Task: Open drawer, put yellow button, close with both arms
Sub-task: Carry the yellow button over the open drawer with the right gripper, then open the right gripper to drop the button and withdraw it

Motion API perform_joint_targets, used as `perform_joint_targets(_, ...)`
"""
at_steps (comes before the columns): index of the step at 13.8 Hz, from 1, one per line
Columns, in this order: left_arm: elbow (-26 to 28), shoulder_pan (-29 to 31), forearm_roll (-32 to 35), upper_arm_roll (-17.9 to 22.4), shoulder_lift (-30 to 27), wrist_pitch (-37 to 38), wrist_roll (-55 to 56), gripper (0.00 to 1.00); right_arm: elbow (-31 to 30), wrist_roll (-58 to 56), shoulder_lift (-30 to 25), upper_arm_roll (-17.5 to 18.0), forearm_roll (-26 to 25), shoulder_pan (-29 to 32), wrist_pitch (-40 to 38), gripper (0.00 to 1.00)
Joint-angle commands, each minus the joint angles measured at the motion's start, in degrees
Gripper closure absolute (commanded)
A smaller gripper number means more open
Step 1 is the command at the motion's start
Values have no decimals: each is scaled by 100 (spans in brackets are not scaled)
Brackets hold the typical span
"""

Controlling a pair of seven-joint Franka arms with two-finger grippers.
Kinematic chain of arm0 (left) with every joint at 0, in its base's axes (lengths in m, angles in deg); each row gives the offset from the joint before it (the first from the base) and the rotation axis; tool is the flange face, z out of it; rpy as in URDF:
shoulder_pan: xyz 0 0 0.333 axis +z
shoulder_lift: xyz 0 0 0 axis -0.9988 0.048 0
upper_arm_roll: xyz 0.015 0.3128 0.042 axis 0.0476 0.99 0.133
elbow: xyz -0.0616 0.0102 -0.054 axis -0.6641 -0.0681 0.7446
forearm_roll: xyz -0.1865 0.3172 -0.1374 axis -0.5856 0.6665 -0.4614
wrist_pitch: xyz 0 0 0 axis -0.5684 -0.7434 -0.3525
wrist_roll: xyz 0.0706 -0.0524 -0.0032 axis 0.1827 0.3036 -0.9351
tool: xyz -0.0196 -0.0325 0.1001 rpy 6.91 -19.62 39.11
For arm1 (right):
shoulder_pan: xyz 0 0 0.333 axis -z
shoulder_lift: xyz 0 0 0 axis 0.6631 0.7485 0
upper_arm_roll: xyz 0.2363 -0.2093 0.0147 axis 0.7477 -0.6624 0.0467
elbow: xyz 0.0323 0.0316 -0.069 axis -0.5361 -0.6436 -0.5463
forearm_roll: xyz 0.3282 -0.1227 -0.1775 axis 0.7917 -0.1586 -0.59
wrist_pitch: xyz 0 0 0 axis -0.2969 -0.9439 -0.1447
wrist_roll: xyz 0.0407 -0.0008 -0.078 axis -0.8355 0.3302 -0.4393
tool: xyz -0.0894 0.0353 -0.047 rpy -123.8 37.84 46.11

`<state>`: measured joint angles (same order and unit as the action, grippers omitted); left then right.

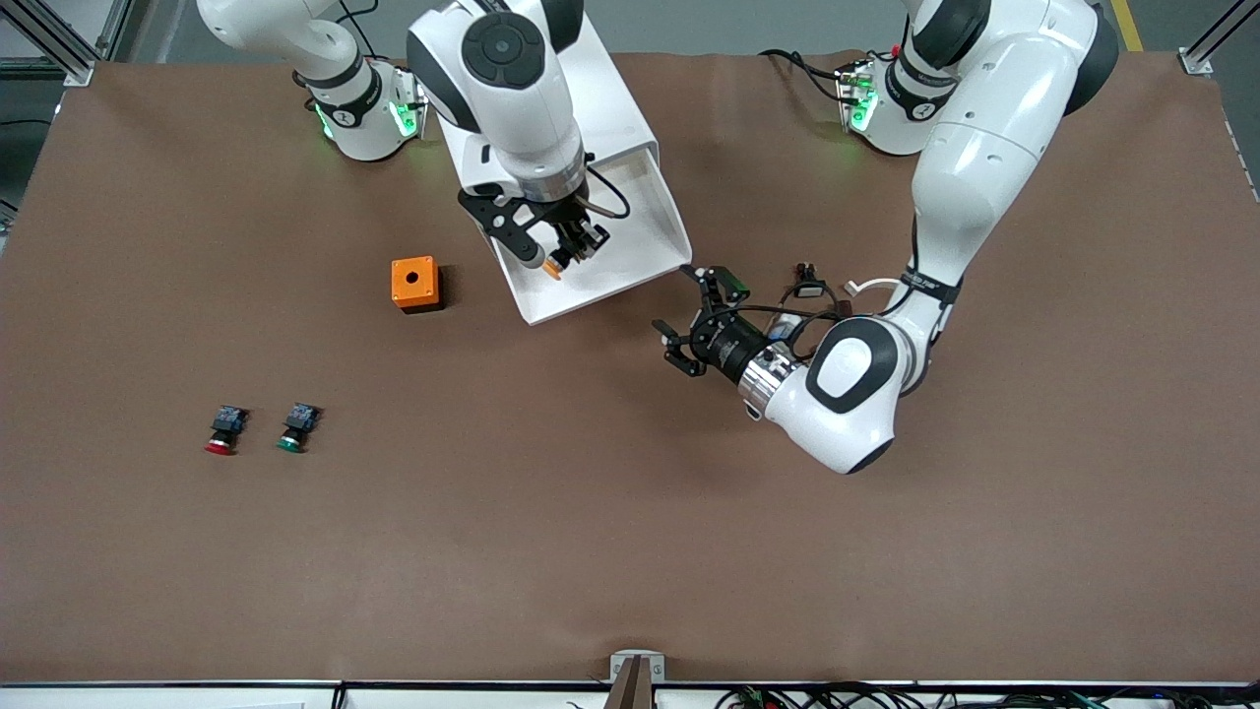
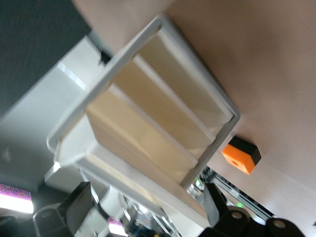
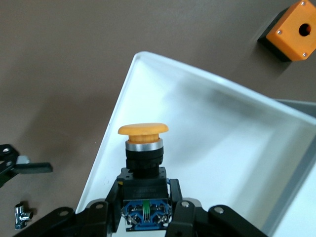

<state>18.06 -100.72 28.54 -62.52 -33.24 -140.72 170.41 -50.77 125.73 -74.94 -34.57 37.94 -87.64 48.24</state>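
The drawer [image 1: 645,222] stands pulled out of the white cabinet [image 1: 610,98], its white tray showing. My right gripper [image 1: 566,251] hangs over the tray, shut on the yellow button [image 1: 554,266]. In the right wrist view the yellow button [image 3: 143,148] has its dark body clamped between the fingers of my right gripper [image 3: 144,202], cap pointing at the tray of the drawer [image 3: 222,148]. My left gripper [image 1: 677,300] is open beside the drawer's front corner, holding nothing. In the left wrist view my left gripper [image 2: 146,207] has the front of the drawer [image 2: 148,173] before its spread fingers, apart from it.
An orange box with a hole [image 1: 414,284] sits beside the drawer toward the right arm's end. A red-capped button [image 1: 222,433] and a green-capped button [image 1: 295,429] lie nearer the front camera. Small loose parts [image 1: 809,286] lie by the left arm.
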Motion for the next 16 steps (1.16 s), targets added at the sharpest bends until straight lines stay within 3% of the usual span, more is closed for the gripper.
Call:
perform_joint_targets(1, -23, -6, 787, 2, -314, 33, -1072, 0, 39, 464, 62, -78, -76, -144, 41, 100)
perform_joint_targets(5, -296, -68, 1727, -15, -489, -483, -2006, 0, 22, 668, 80, -78, -76, -215, 42, 100)
perform_joint_targets(7, -270, -260, 2561, -94, -815, -1028, -2384, 0, 22, 677, 80, -78, -59, -224, 24, 0)
perform_joint_targets(13, -173, -866, 3943, -112, -1229, -2216, -2430, 0, 319, 371, 53, -131, -85, -224, -133, 0)
perform_joint_targets(16, -112, -1174, 4585, -104, -1229, -2453, -2404, 0, 1092, -716, 53, -131, -103, 363, -1221, 0)
